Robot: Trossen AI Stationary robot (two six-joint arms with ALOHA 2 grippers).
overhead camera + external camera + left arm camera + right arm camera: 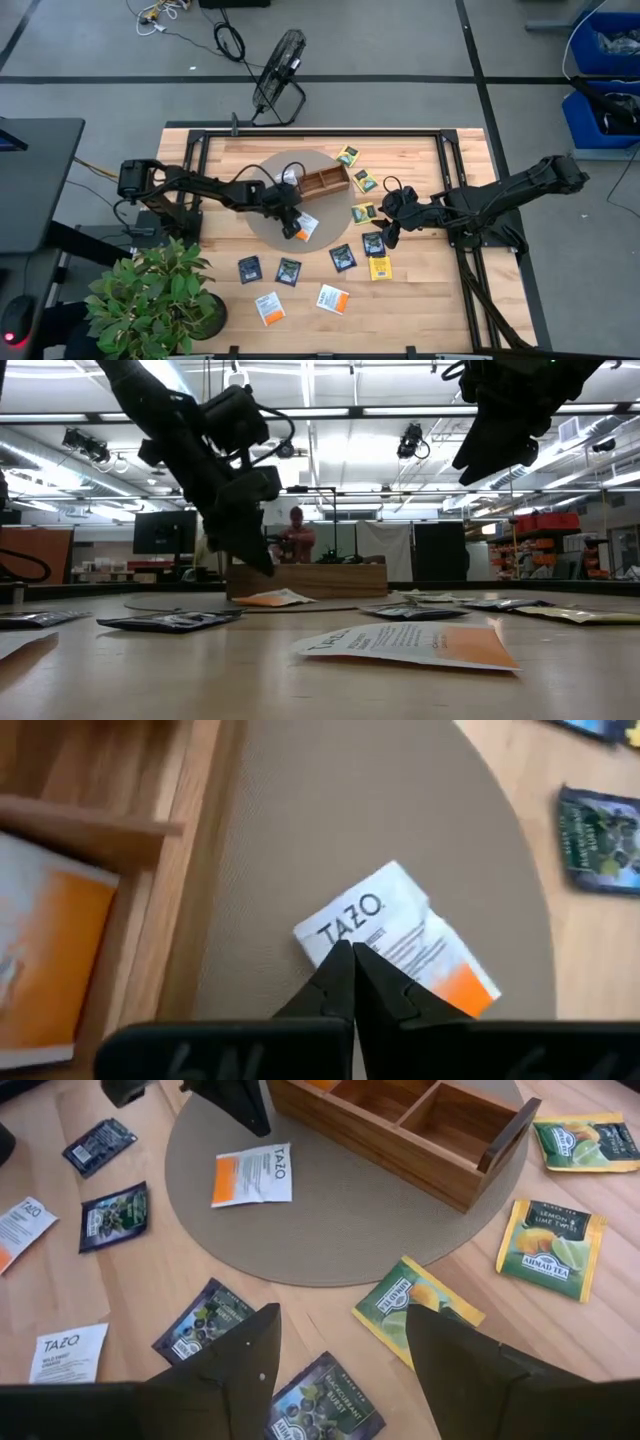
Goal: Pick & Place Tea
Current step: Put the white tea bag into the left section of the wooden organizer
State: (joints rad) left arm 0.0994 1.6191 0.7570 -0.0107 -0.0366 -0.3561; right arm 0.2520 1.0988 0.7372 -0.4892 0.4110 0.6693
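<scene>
A: What's on the far left?

B: A plant (150, 295) at the table's (420, 305) near-left corner. Next to it, two dark packets (249, 269) lie on the bare wood, with two white-and-orange packets (269, 308) nearer the front edge.

A: And the left gripper (294, 228)?

B: It is down over the round mat (262, 215), just in front of the tray (322, 182). Its fingers (350, 985) are pressed together, tips meeting at the edge of a white-and-orange Tazo packet (400, 938) that lies flat on the mat. I can't tell whether a corner is pinched between them.

A: Is anything in the tray?

B: The left wrist view shows one white-and-orange packet (45, 955) in a compartment. From the right wrist view, two other compartments look bare.

A: Further right?

B: Green-yellow packets (366, 180) sit beside the tray's right end, one more (363, 213) just off the mat. More dark packets (343, 257) and a yellow one (380, 266) lie toward the front.

A: The right gripper (390, 232)?

B: It hangs above the table, right of the mat, fingers (240, 1365) spread wide with nothing between them, dark packets beneath.
</scene>
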